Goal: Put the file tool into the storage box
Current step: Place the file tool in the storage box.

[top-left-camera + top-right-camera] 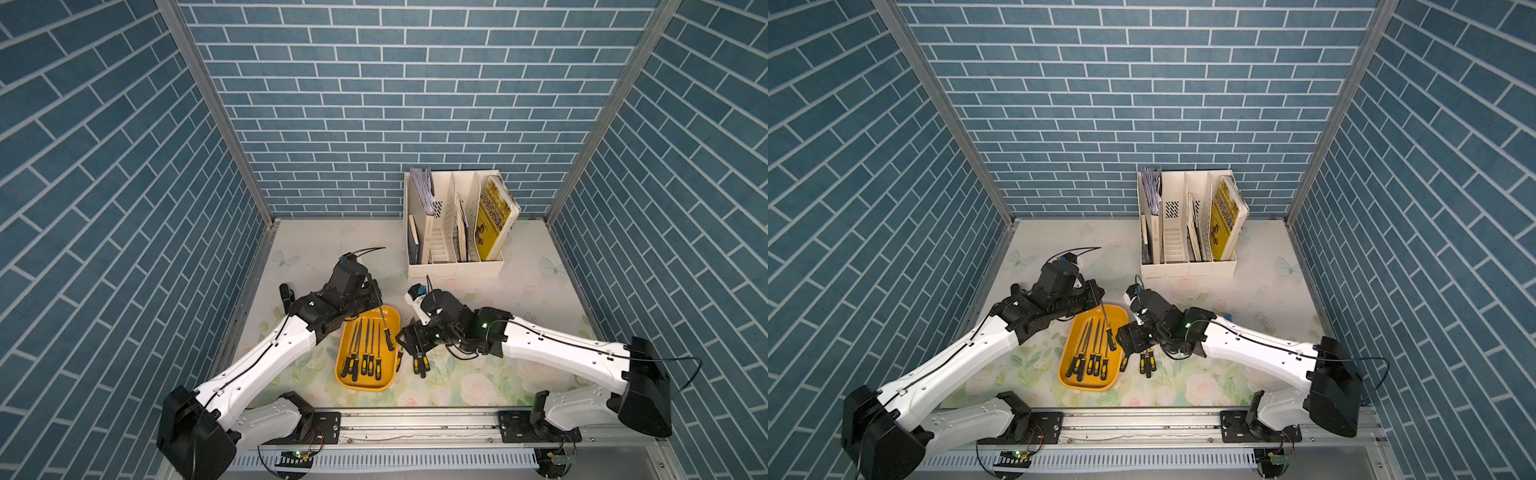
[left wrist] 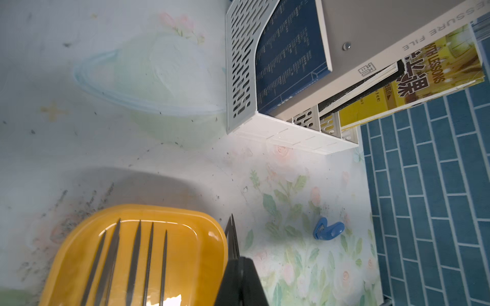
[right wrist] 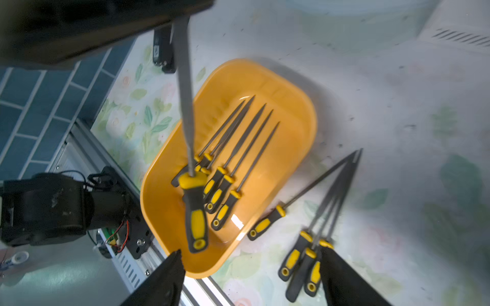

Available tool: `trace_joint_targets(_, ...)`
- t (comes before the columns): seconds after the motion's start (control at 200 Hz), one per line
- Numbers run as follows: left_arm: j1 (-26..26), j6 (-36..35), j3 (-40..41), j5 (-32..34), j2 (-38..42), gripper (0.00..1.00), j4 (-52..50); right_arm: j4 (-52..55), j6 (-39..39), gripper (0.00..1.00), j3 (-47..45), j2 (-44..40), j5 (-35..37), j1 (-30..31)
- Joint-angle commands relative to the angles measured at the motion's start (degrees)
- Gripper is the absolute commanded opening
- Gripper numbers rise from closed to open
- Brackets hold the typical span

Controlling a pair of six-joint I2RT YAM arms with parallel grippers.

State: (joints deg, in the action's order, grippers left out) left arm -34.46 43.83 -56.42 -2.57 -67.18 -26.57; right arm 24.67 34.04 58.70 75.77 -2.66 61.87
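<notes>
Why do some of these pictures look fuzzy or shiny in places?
In the right wrist view, glare shines on the storage box floor, and the right tool's fingers are out of focus. In the left wrist view, the box shows another bright spot. In both top views, the wide lens splays the brick walls.

Orange-yellow storage box [image 1: 365, 387], grey file [image 3: 189, 137] with black-yellow handle, blue brick walls [image 1: 415, 104], floral tabletop [image 1: 478, 374]
</notes>
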Motion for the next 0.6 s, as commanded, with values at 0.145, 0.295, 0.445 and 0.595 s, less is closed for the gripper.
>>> trace_joint_targets(0.145,0.6,-15.5,-3.4,4.5,-11.1,0.00,-12.0,5.5,-2.1,0.84,-7.0,-6.2,-1.3,-4.6)
trace_joint_targets(0.295,0.5,-16.4,-0.2,3.5,-13.3,0.00,-10.7,3.2,-2.4,0.85,-10.7,-4.7,-4.7,-5.3)
trace_joint_targets(0.445,0.5,-16.7,2.6,4.7,-15.0,0.00,-9.9,2.3,-2.9,0.85,-11.4,-0.9,-5.3,-5.4)
trace_joint_targets(0.595,0.5,-15.9,4.9,6.1,-15.8,0.00,-8.5,1.3,-3.5,0.82,-11.9,2.9,-6.3,-5.5)
